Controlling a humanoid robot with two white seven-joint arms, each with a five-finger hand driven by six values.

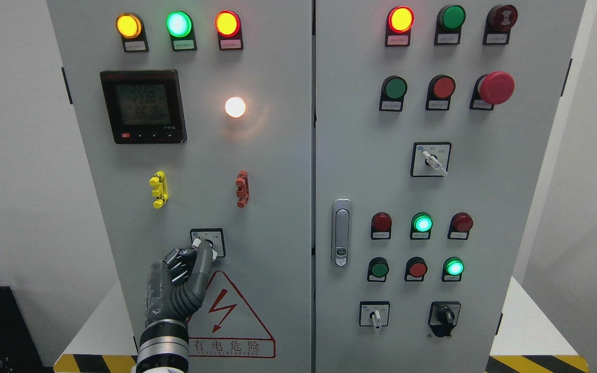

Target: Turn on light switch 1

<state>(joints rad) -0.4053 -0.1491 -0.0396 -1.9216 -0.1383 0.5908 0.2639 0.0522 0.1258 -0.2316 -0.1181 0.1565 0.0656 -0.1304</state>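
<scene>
Currently showing the left robot hand (182, 274) reaching up from the lower left edge to the rotary selector switch (208, 242) low on the left cabinet door (122, 207), just above the red triangular hazard sign (231, 318). Pressing thumb and curled fingers (202, 259) against the switch's white knob, apparently clamped on it, though hiding part of the contact behind the thumb. Lying directly above and slightly right of the wrist, the knob's long axis tilting off the vertical, upper end leaning left. Judging the coming move as a twist about an axis running straight out of the door face, so needing wrist rotation rather than any sideways travel. Leaving the right robot hand out of view, making the left the only one near.

Already glowing white above: a round lamp (235, 107) beside the digital meter (143, 106), well above the switch, suggesting the circuit being live or nearly so; not showing for certain whether this lamp answers to switch 1. Flanking the space between, a yellow terminal block (158, 189) and a red one (242, 189).

Standing upright on a white bench (526, 321) edged with black-and-yellow hazard tape (557, 362), the grey steel double-door cabinet against plain white walls; carrying further pilot lamps, push buttons and a red emergency-stop mushroom (495, 87) on the right door (485, 197).
</scene>
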